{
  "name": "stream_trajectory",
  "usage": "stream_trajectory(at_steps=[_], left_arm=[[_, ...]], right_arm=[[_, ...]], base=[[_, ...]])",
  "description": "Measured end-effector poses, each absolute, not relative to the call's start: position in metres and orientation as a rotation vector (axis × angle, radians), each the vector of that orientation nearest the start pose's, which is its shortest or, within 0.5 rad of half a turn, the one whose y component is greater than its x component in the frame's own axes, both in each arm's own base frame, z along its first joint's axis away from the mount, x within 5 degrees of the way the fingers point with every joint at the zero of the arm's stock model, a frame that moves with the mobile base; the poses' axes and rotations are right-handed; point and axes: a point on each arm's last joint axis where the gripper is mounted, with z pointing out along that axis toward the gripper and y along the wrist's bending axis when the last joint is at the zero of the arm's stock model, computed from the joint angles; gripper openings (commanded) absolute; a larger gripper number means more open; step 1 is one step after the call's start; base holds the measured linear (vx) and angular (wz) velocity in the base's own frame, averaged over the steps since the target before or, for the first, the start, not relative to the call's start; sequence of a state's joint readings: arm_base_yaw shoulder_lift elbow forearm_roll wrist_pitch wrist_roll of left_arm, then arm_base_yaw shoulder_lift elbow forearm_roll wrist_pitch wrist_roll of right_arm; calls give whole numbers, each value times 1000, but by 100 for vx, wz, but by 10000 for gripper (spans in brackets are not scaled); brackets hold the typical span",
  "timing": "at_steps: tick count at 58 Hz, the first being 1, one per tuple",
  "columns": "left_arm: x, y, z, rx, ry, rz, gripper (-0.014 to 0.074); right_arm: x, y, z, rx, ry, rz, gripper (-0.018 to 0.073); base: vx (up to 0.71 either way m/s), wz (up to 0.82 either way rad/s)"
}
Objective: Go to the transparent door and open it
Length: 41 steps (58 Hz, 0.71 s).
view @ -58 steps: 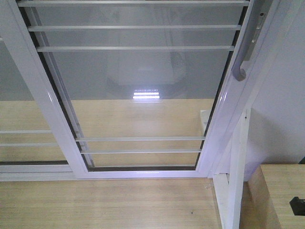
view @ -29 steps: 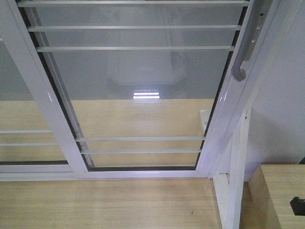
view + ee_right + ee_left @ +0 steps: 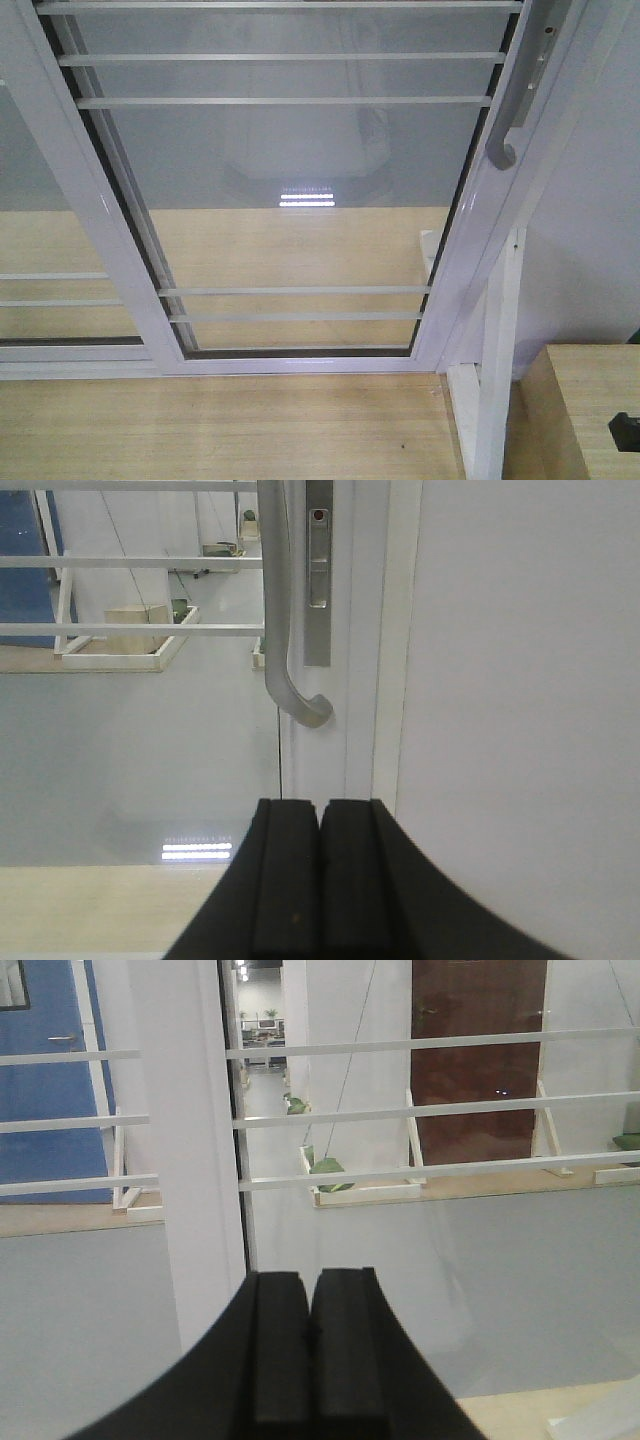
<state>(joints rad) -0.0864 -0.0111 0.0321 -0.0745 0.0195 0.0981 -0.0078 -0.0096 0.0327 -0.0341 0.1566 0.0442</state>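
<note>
Okay, I'm seeing the transparent door point(image 3: 300, 200) filling the front view, its grey handle point(image 3: 272, 600) showing just above my right gripper point(image 3: 320, 810), apart from it. Both that one and the left gripper point(image 3: 310, 1285) are sitting with pads pressed together, gripping nothing.

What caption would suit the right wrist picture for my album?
Closed right end effector faces the curved grey handle of the transparent door, not touching it.

Left gripper point(image 3: 310, 1290) at bottom centre, jaws together.
White post point(image 3: 190, 1160) left of centre; horizontal bars point(image 3: 400, 1112) cross glass point(image 3: 520, 1270).
</note>
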Motion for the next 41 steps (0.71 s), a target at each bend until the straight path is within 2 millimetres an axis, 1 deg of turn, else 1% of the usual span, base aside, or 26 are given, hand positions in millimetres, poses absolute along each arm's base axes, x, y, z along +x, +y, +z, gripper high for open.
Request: stream_trajectory(at_steps=[41], left_arm=[[57,-5,201,85,1520,-51,-6]], right_arm=[[57,-1,189,19,1662,-2,-9]], base=[[0,0]])
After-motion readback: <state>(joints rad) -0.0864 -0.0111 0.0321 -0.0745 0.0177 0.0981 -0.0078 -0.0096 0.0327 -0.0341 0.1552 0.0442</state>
